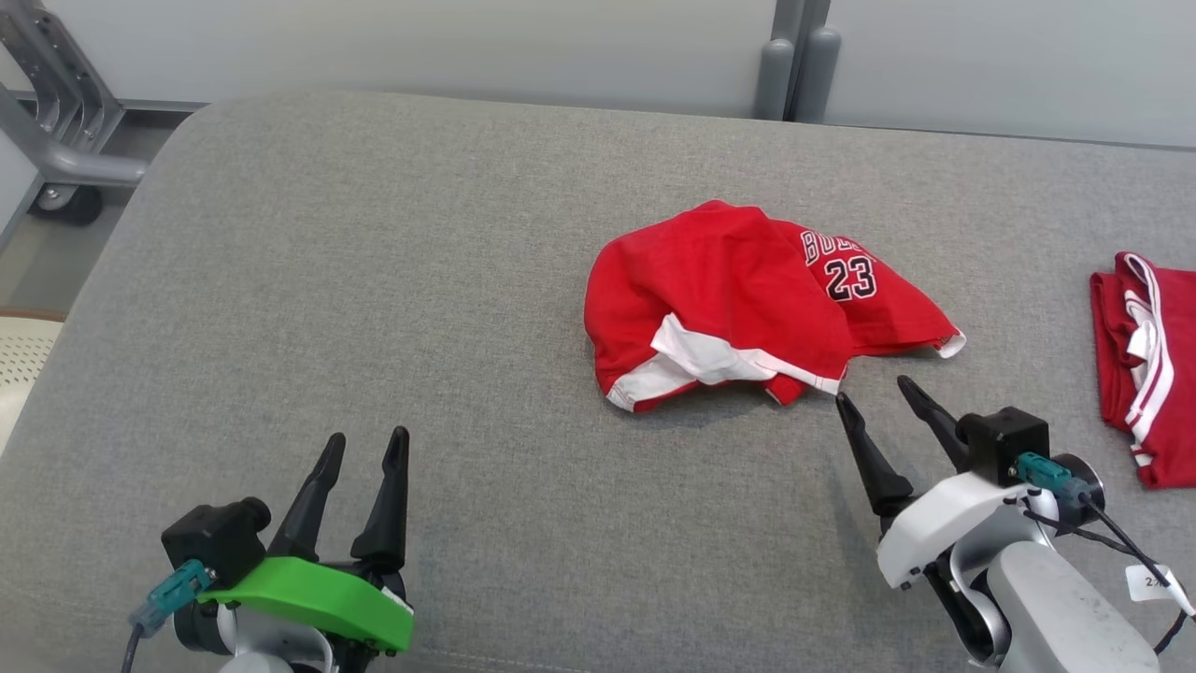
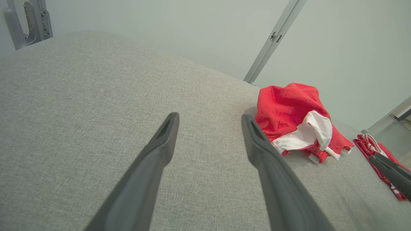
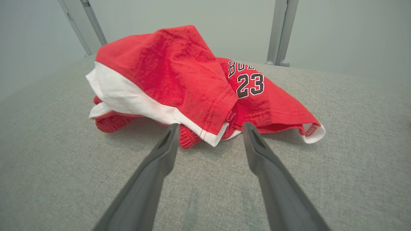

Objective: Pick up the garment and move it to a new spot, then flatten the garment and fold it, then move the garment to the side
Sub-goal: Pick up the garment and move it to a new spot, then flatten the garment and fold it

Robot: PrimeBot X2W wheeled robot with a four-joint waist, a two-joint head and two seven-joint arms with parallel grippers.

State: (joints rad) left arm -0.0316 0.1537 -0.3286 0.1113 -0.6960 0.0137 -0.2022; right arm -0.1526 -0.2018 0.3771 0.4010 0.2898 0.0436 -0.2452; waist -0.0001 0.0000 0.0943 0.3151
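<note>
Now: crumpled red Bulls garment (image 1: 738, 290) sits right of centre on grey cushion (image 1: 374, 280). Right gripper (image 1: 873, 390) spread wide, empty, tips just short of near hem. I'd go low, slide under white-trimmed edge, pinch several layers. Left gripper (image 1: 368, 435) also wide, idle near front-left corner.

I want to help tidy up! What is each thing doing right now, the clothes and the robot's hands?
Red 23 garment: crumpled in a heap, not held.
Other red garment: looks folded, at the right.
Left gripper: open, empty.
Right gripper: open, empty, close to the heap's edge.
</note>
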